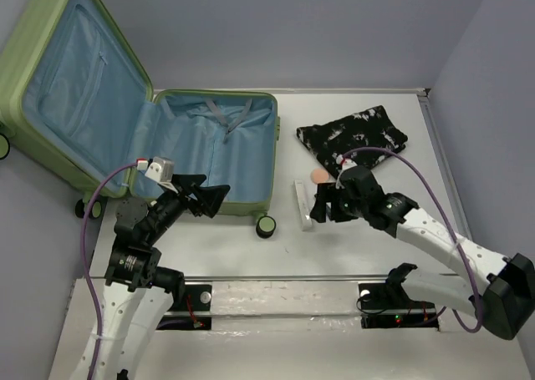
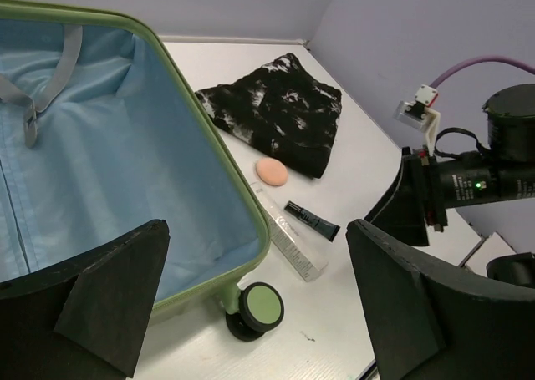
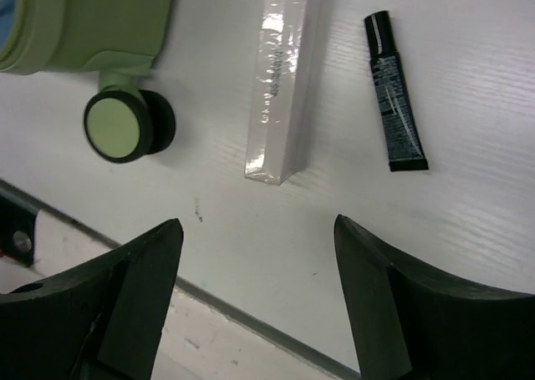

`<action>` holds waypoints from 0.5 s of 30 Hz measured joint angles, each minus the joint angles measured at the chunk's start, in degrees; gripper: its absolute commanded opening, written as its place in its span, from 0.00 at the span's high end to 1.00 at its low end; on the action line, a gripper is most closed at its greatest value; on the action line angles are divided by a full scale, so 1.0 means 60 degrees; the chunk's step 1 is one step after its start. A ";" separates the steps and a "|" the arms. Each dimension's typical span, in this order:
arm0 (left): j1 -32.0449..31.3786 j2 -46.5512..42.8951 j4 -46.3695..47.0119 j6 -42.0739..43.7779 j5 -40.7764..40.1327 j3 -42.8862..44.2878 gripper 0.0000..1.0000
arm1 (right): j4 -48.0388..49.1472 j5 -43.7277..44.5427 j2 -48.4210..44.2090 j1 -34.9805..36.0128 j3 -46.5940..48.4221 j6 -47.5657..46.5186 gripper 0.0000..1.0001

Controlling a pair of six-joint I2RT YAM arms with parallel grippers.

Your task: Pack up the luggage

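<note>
The luggage (image 1: 209, 159) is a light-green suitcase lying open at the left, its lid leaning back and its blue lining bare. My left gripper (image 1: 209, 193) is open and empty, above the suitcase's near edge. My right gripper (image 1: 324, 208) is open and empty, just above the table. Ahead of it lie a long white box (image 3: 280, 88) and a black tube (image 3: 393, 96). A black-and-white cloth (image 1: 353, 138) and a peach puff (image 1: 320, 175) lie beyond them.
The suitcase's wheel (image 3: 125, 125) stands left of the white box. The table's near edge with a metal rail (image 1: 284, 292) runs in front of the arms. A grey wall bounds the table's back and right sides.
</note>
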 measured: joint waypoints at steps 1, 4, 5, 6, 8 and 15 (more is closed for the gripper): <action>0.0000 -0.0004 0.0000 0.0007 0.0000 0.0000 0.01 | 0.0047 0.0299 0.0277 0.0120 0.0058 0.0047 0.21; 0.0000 -0.0047 -0.0004 0.0029 0.0007 0.0000 0.01 | 0.0175 0.1049 0.1122 0.0557 0.0251 0.0189 0.21; 0.0000 -0.0080 -0.0004 0.0029 0.0007 0.0000 0.01 | 0.0229 0.1191 0.1308 0.0645 0.0280 0.0229 0.21; 0.0000 -0.0153 -0.0004 0.0033 0.0011 0.0000 0.01 | 0.0310 0.1330 0.1577 0.0761 0.0321 0.0259 0.21; 0.0000 -0.0266 -0.0004 0.0036 0.0015 0.0000 0.01 | 0.0386 0.1643 0.2040 0.0929 0.0393 0.0328 0.21; 0.0000 -0.0761 0.0029 0.0040 0.0036 0.0000 0.01 | 0.0623 0.2182 0.3180 0.1031 0.0663 0.0430 0.24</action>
